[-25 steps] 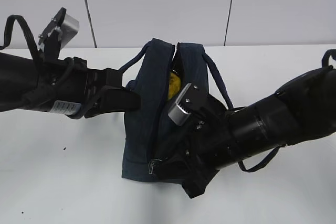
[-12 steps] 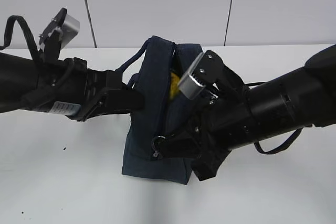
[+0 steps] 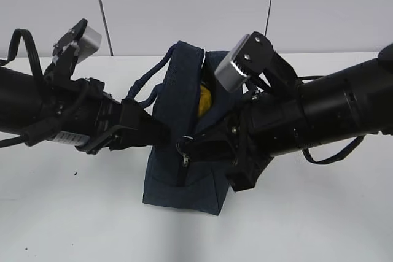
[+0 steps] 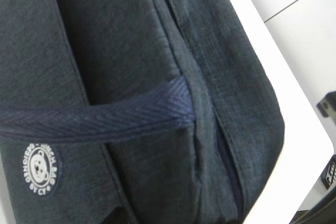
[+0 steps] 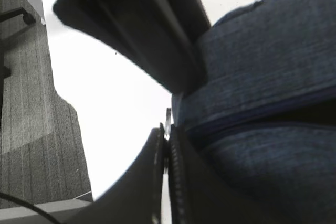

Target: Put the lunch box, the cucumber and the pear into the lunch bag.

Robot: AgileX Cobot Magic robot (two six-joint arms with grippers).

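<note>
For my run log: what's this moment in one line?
phase: zipping bag | right claw: shut on zipper pull | left claw: bracing bag side | pear: inside

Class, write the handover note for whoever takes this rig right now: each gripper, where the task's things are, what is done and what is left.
Right gripper: shut on the zipper pull, partway along the lunch bag.
Left gripper: pressed against the bag's left side; part open.
Pear: yellow shows through the bag's open far end.
Lunch box and cucumber: not visible anywhere, presumably inside.
Left: finish closing the zipper, then release.
</note>
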